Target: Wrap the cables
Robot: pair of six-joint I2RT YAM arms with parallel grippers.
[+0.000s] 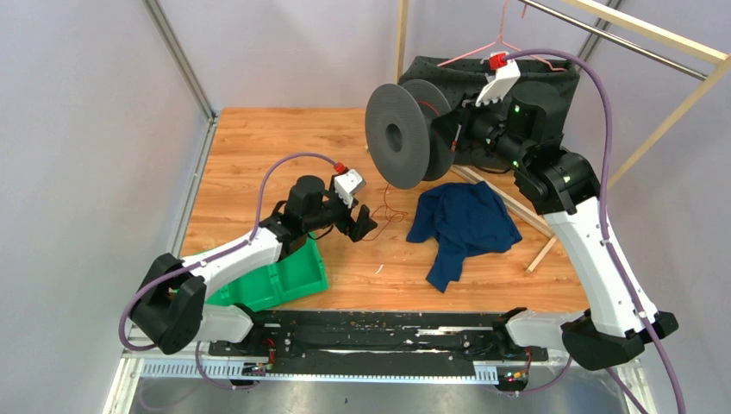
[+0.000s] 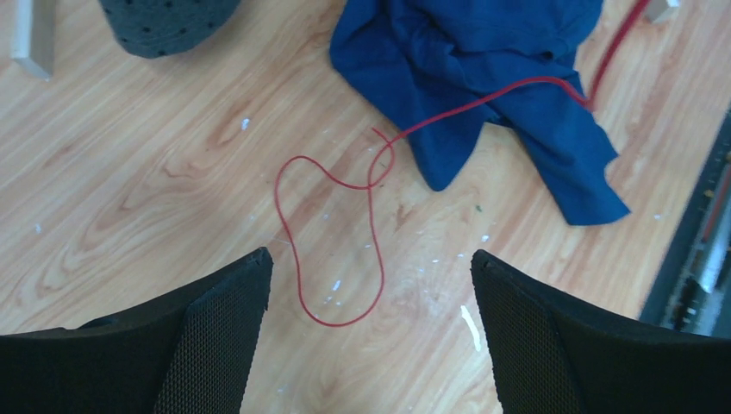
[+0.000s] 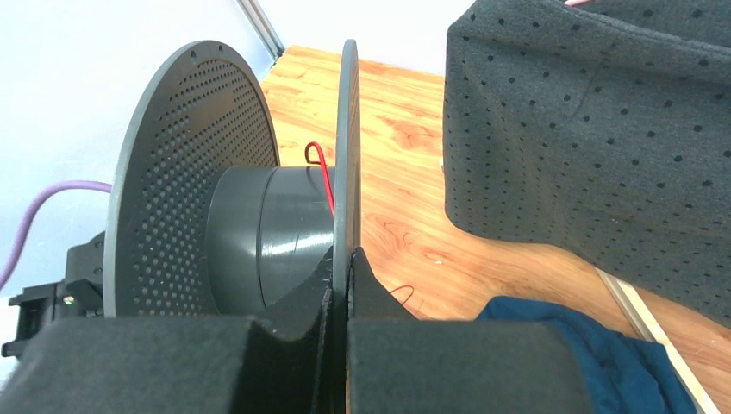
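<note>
Above the wooden surface (image 1: pixel 259 147), the top view shows the left gripper (image 1: pixel 360 222) with its fingers wide apart and holding nothing. It hangs over the thin red cable (image 1: pixel 392 211), which lies loose beside a blue cloth (image 1: pixel 461 220). The right gripper (image 1: pixel 455 129) holds a grey spool (image 1: pixel 398 135) at the back. From the left wrist, the cable loops on the wood and trails over the cloth. From the right wrist, the gripper is clamped on the spool's rim. Only a short piece of red shows at the hub, so the wrapping looks hardly begun. A dark dotted cloth on a hanger and a pale wall are behind.

Wood table (image 1: pixel 259 147): red cable (image 2: pixel 372 226), blue cloth (image 1: pixel 461 224), green bin (image 1: pixel 284 280).
</note>
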